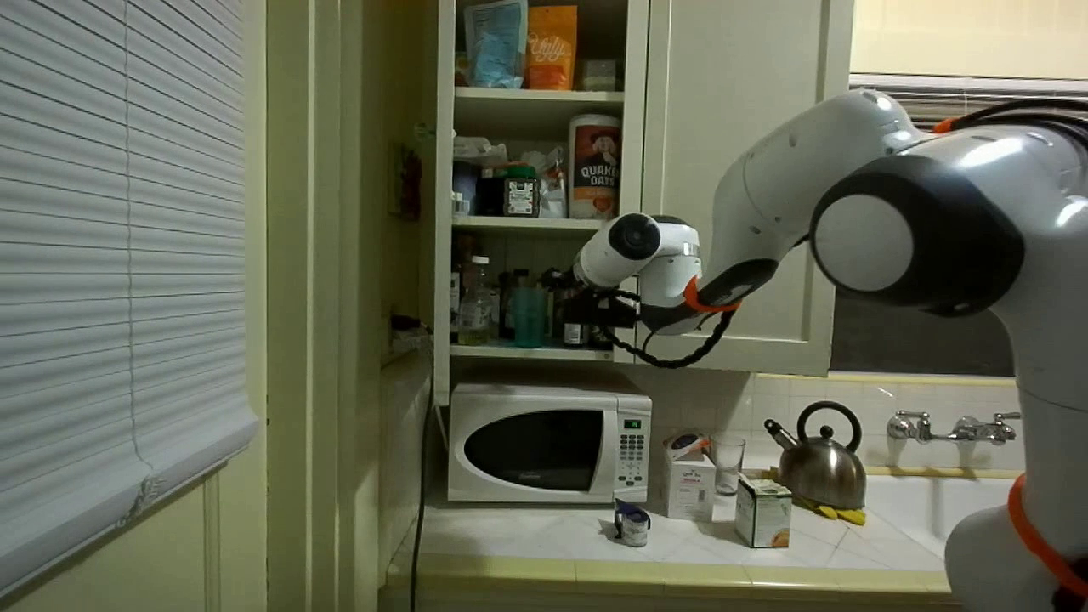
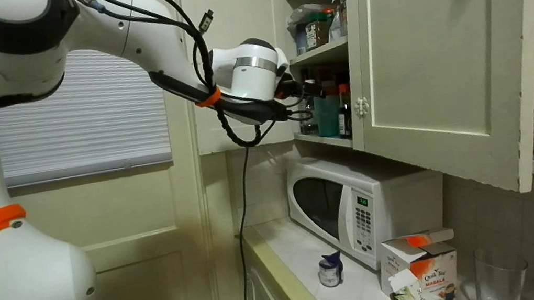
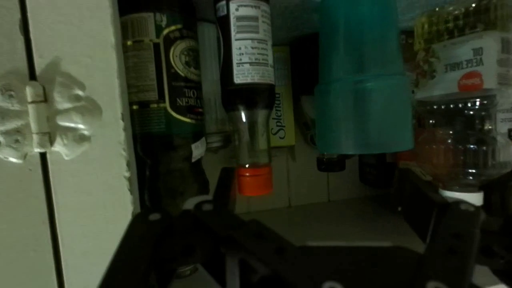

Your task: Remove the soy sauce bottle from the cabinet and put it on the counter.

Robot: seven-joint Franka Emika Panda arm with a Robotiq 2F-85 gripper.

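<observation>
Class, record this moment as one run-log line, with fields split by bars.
tool: open, holding nothing | soy sauce bottle: upright in cabinet | counter: bottle not yet placed

The white-tiled counter [image 1: 527, 535] bears one white microwave [image 1: 544, 446], one rounded steel kettle [image 1: 823, 472], two printed cardboard boxes [image 1: 690, 491], one clear drinking glass [image 1: 728, 459]; the cream cabinet [image 1: 544, 100], one dark, orange-capped bottle [image 3: 254, 98].

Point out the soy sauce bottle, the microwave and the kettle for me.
Soy sauce bottle [image 3: 250, 98]: in the wrist view, on its dark shoulder.
Microwave [image 1: 544, 449]: in an exterior view, on its dark door window.
Kettle [image 1: 823, 474]: in an exterior view, on its metal body.
</observation>
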